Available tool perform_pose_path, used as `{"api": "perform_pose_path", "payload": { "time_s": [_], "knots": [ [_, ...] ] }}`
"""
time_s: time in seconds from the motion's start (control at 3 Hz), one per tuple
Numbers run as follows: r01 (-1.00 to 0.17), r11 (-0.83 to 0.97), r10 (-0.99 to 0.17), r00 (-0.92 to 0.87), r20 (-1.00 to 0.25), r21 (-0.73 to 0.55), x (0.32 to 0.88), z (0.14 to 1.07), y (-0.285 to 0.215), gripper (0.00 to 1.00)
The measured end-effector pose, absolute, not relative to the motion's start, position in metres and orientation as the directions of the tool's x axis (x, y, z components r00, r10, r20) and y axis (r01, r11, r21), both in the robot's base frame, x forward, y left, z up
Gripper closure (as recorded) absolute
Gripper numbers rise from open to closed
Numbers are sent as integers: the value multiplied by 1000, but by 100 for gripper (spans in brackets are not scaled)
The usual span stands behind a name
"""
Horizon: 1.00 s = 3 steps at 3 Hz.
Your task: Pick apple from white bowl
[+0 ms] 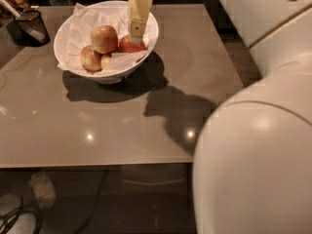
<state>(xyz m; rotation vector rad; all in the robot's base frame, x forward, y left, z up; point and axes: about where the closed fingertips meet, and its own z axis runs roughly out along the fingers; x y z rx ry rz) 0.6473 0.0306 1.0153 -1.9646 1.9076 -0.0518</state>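
The white bowl (78, 23) stands at the back left of the table, lined with crinkled white paper. The apple (104, 38), the largest, pale tan with a reddish blush, lies in the bowl's middle. A deep red apple (130, 45) lies to its right, and two smaller yellow-red apples (91, 57) lie in front. My gripper (135, 33), pale yellow, hangs from above over the bowl's right side, just above the deep red apple and to the right of the apple.
A small black mesh basket (29, 27) stands at the table's far left. The grey table (122, 126) has its front edge near the bottom. My white arm body (258, 155) fills the right side. Cables lie on the floor at the bottom left.
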Motion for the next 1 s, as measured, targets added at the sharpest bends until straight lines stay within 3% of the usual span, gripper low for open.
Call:
{"api": "perform_pose_path", "payload": {
  "time_s": [0.67, 1.0],
  "knots": [
    [-933, 18, -958, 87, -275, -360, 661, 1021, 44, 0],
    [-934, 29, -952, 83, -295, -356, 670, 1020, 54, 16]
  ]
}}
